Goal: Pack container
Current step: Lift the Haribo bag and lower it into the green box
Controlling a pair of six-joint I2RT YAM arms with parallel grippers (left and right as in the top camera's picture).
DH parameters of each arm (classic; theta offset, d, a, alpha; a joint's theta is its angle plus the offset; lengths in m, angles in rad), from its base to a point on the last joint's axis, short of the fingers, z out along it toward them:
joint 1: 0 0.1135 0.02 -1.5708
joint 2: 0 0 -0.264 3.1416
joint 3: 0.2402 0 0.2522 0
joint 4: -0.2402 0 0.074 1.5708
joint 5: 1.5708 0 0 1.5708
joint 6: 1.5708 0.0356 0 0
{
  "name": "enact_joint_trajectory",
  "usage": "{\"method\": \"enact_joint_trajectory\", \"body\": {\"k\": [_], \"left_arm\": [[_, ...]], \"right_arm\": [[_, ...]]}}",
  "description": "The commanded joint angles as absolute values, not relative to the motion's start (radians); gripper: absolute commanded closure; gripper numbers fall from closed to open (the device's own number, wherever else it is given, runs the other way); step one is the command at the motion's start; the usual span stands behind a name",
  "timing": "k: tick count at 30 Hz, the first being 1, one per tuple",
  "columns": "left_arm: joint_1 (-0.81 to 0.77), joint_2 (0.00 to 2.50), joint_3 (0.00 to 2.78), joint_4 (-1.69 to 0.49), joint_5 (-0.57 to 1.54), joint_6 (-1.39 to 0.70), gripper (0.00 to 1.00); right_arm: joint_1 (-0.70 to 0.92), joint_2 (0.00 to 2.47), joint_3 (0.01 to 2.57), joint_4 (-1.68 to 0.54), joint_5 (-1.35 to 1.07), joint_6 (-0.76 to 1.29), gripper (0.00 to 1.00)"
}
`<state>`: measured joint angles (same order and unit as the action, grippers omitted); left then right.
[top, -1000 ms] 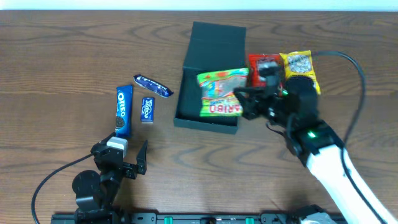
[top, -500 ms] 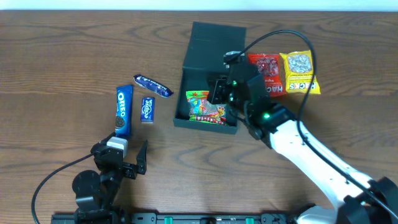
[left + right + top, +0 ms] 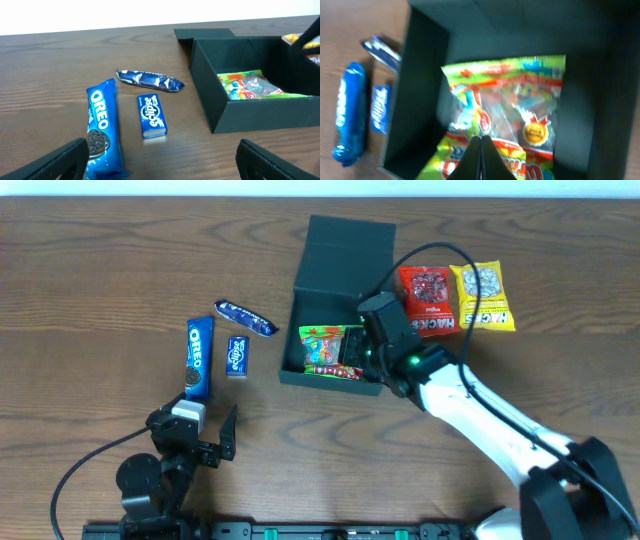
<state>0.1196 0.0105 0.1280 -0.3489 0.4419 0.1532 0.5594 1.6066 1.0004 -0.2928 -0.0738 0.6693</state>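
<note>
– Right pincer [image 3: 481, 142], condition?
– Fingers together, tips down inside the container [image 3: 330, 377]. As far as the wrist view shows, they are shut on nothing, tips at the lower part of the gummy bag [image 3: 510, 115]. The bag lies on the box floor, toward the front wall.
– Container position?
– Centre of the table [image 3: 100, 270], with its lid [image 3: 345, 250] flipped back and lying open on the far side. Dark green, unmarked.
– Items loaded?
– One, the gummy bag. Nothing else shows inside.
– Items outstanding?
– Five, all on the table. Just beside the container on the right are a red bag [image 3: 427, 300] and a yellow Hacks bag [image 3: 482, 295], touching each other. On the left, apart from the box, are a blue wrapped bar [image 3: 246, 319], an Eclipse box [image 3: 237, 355] and an Oreo pack [image 3: 200, 358]. The last two lie side by side.
– Left pincer [image 3: 162, 162]?
– Fingers wide apart, holding nothing. It is parked near the table's front edge, facing the Oreo pack and the Eclipse box.
– Assessment?
– Early stage. The first item is in place and already released. My reading is that pressing down on the bag comes next, then five more placements, then lid closure if the task requires it. The red bag is nearest the right arm. The three blue items lie on the left arm's side.
</note>
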Motion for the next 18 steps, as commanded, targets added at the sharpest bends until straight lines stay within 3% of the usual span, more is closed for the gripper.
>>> {"method": "enact_joint_trajectory", "body": {"k": [1,18], "left_arm": [[0.115,0.004,0.107,-0.354,0.453,0.142,0.05],[0.115,0.004,0.107,-0.354,0.453,0.141,0.05]], "right_arm": [[0.558,1.66,1.014,-0.286,-0.143,0.65,0.99],[0.59,1.963,1.178,-0.281,-0.264,0.559,0.99]]}}
